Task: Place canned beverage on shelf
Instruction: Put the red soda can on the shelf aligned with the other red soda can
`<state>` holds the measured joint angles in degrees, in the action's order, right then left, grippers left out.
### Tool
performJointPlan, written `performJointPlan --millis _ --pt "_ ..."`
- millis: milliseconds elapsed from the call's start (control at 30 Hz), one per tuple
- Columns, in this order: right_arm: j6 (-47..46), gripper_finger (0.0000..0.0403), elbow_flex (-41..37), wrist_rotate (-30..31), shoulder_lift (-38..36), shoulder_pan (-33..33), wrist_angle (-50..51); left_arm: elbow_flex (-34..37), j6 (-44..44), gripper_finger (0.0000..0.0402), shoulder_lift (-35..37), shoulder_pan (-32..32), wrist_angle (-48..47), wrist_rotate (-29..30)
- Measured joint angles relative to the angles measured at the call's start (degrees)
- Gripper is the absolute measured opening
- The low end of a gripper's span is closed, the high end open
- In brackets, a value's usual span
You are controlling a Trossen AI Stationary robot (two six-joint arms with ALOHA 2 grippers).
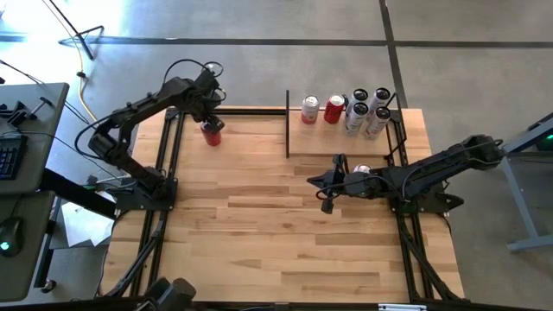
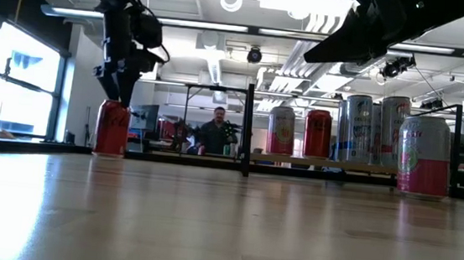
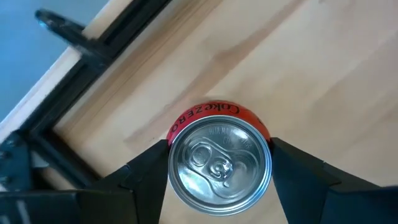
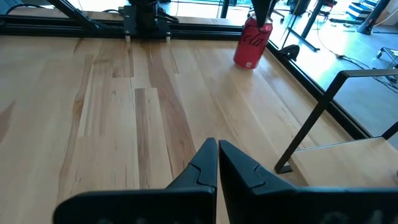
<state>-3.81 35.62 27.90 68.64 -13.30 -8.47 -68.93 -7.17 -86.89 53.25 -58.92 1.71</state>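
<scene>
The red can [image 1: 212,131] stands upright on the desk [image 1: 259,225] near its far left edge, well apart from the shelf [image 1: 346,142], where six other cans [image 1: 346,112] stand at the far right. My left gripper [image 3: 219,163] comes down over the can, fingers pinching its sides. My right gripper [image 4: 216,163] hangs near the shelf, fingers pressed together.

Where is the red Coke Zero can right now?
The red Coke Zero can stands on the table's far left, left of the shelf, between the left gripper's fingers.
</scene>
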Motion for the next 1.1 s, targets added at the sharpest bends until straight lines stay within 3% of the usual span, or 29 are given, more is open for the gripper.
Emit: performJointPlan --millis 367,600,833,1100 --pt "0.22 0.0 0.0 0.0 0.0 0.0 0.04 -0.06 9.25 0.0226 3.94 -6.11 -0.2 -3.25" --pt "-0.7 0.0 0.0 -0.29 -0.02 -0.45 1.88 -0.1 18.61 0.0226 4.36 -18.08 0.69 -2.8" --pt "-0.71 0.0 0.0 -0.33 -0.02 -2.25 1.77 -0.19 27.73 0.0226 4.35 -32.39 7.27 -2.68" --pt "-2.74 0.0 0.0 0.17 -0.02 -2.6 1.41 -0.92 34.15 0.0226 0.33 -41.87 12.39 -1.16"
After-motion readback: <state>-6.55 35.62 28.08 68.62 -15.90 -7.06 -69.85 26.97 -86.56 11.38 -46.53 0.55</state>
